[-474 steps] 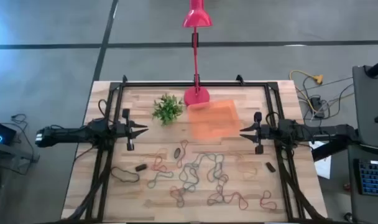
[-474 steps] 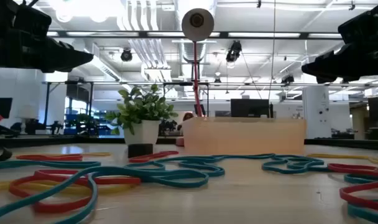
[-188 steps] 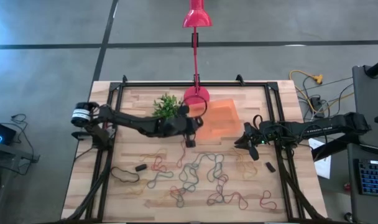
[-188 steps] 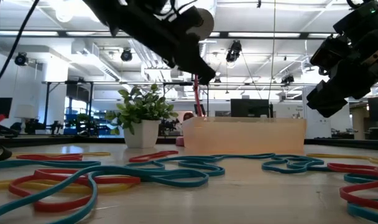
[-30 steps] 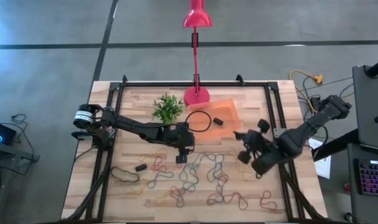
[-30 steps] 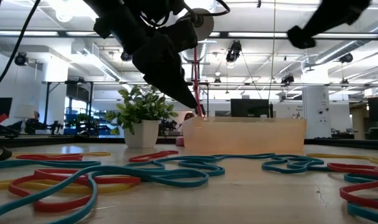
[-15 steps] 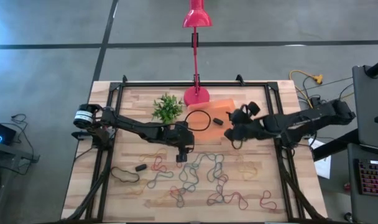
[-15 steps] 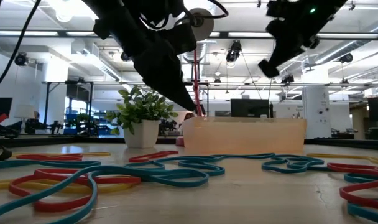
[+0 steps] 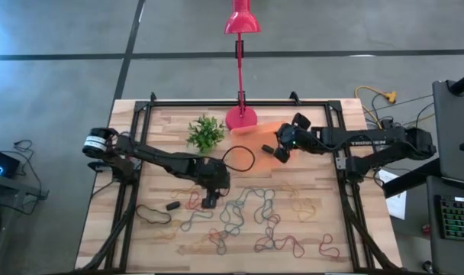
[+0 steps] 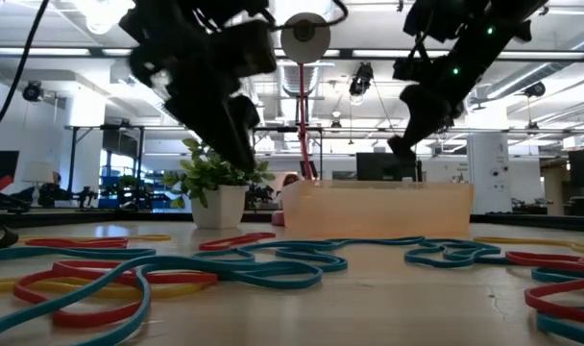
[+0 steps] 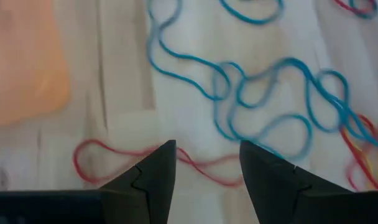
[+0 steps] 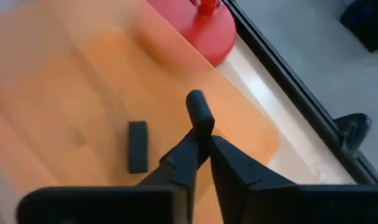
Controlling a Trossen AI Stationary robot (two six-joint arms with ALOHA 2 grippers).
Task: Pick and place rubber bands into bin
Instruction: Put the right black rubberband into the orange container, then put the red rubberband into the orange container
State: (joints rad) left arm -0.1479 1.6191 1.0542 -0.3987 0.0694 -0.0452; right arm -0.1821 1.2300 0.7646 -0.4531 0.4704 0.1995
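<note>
Above the bin [image 9: 272, 137], the right gripper [image 12: 200, 138] has its fingers pinched on a small black block, which stands up from the tips, directly over the orange floor; another dark piece [image 12: 137, 147] already lies inside. Letting go here should land it in the tray. Over the scattered rubber bands [image 9: 247, 214], the left gripper [image 11: 204, 163] hangs parted and empty, a red loop [image 11: 114, 163] just beyond its tips, its length running across the gap
</note>
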